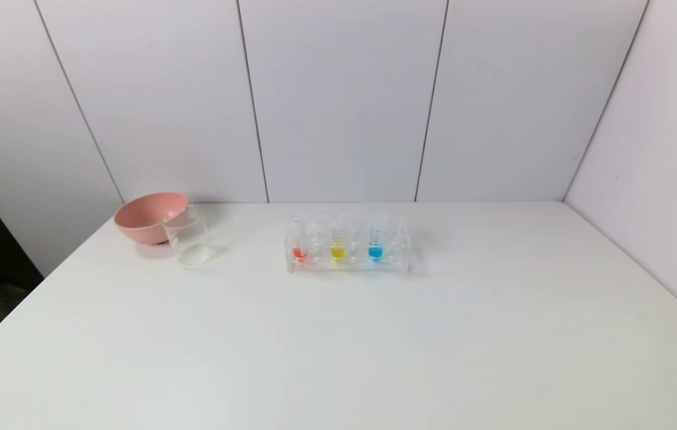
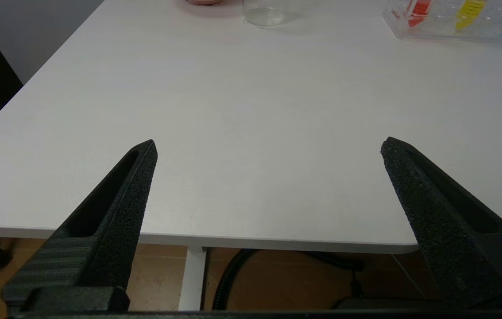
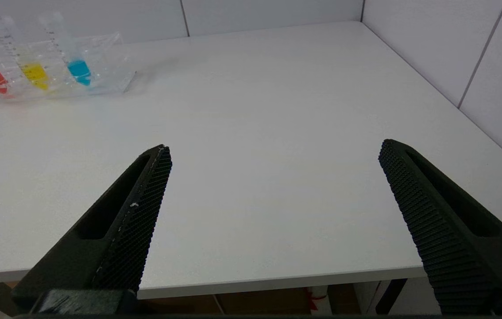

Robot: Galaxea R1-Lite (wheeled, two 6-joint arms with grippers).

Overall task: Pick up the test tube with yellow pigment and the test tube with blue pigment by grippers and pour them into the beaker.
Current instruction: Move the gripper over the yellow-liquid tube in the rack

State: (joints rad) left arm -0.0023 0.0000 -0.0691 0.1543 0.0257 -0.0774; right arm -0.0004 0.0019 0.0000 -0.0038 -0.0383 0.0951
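Note:
The test tube with yellow pigment (image 1: 337,248) and the test tube with blue pigment (image 1: 375,246) stand upright in a clear rack (image 1: 401,254) at the table's far middle, beside a red-liquid tube (image 1: 299,249). The clear beaker (image 1: 188,239) stands left of the rack, empty. Neither arm shows in the head view. In the left wrist view my left gripper (image 2: 268,148) hangs open over the table's near edge, nothing between its fingers. My right gripper (image 3: 274,150) is open too, above the near edge, with the yellow tube (image 3: 34,71) and blue tube (image 3: 78,68) far off.
A pink bowl (image 1: 146,216) sits just behind the beaker at the far left. White wall panels close the back and the right side. The white table (image 1: 374,346) spreads bare between the rack and the near edge.

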